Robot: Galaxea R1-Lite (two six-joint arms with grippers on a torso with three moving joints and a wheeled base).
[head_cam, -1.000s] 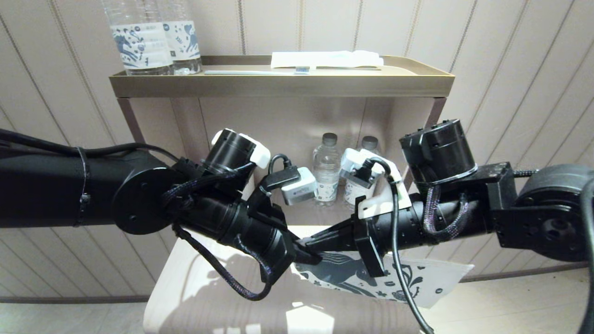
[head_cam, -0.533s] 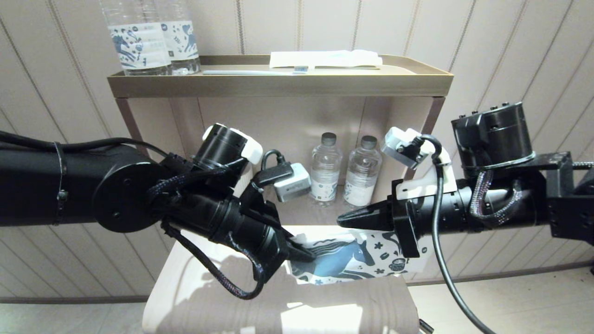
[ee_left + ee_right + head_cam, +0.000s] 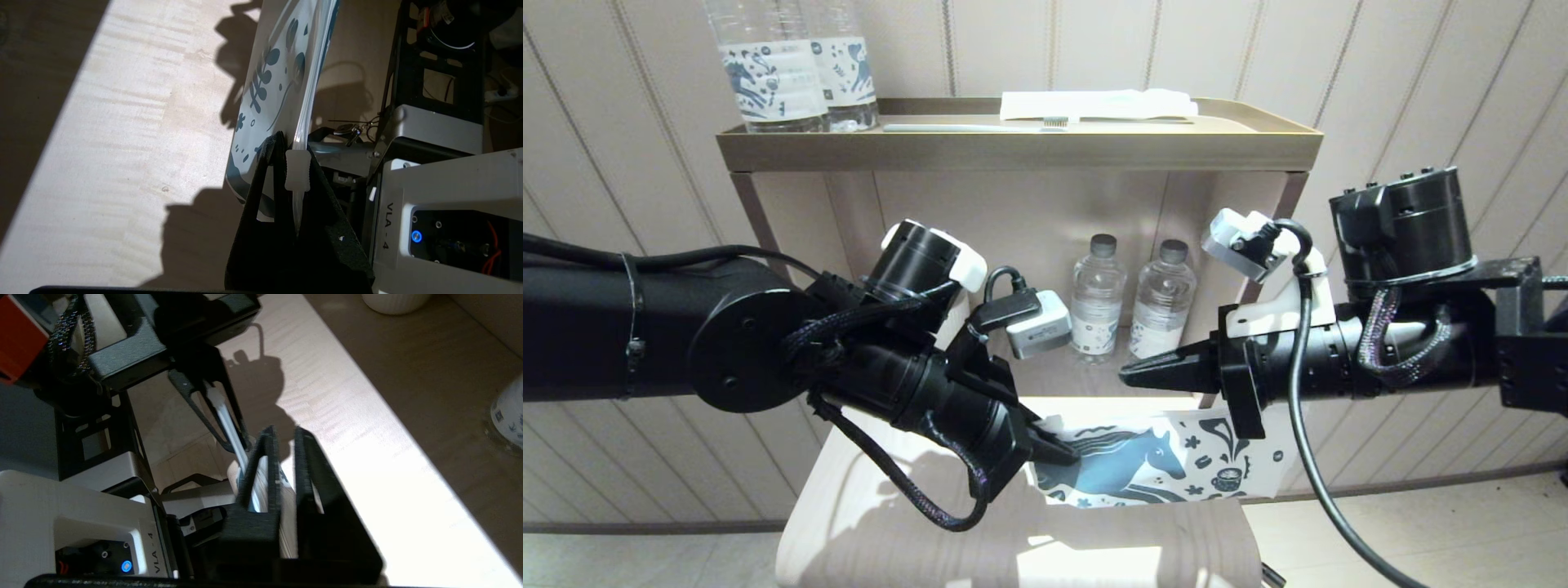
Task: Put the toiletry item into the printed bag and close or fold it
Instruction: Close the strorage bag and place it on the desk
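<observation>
Where the two arms meet above the pale wooden table point(image 3: 849, 498), one item is held aloft: the printed bag point(image 3: 1160, 469), a soft white pouch bearing a dark blue horse, with flowers, a cup and small motifs beside it.

Item 1, the printed bag. It is held in the air over the table's far edge, its long axis running level across the head view, the horse's head turned toward the robot's right. In the left wrist view the bag point(image 3: 282, 81) is seen nearly edge-on, a clear ribbed zip strip along one border and a small translucent slider at the held corner. The toiletry item cannot be made out in any view (whether it is inside the pouch cannot be told).

Item 2, the left gripper point(image 3: 1058, 449). Its jaws are clamped tight on the bag's corner at the zip end; the slider is pinched between the fingertips point(image 3: 282, 155).

Item 3, the right gripper point(image 3: 1131, 376). It is positioned above the bag's upper edge, apart from it in the head view, pointing toward the left arm, its jaws drawn nearly together on nothing.

Item 4, surroundings. Behind stands a brass-coloured shelf unit point(image 3: 1021, 151): two small water bottles point(image 3: 1131, 298) in the lower compartment, two larger labelled bottles point(image 3: 792, 73), a toothbrush point(image 3: 980, 126) and a white packet point(image 3: 1094, 104) on the top tray.
</observation>
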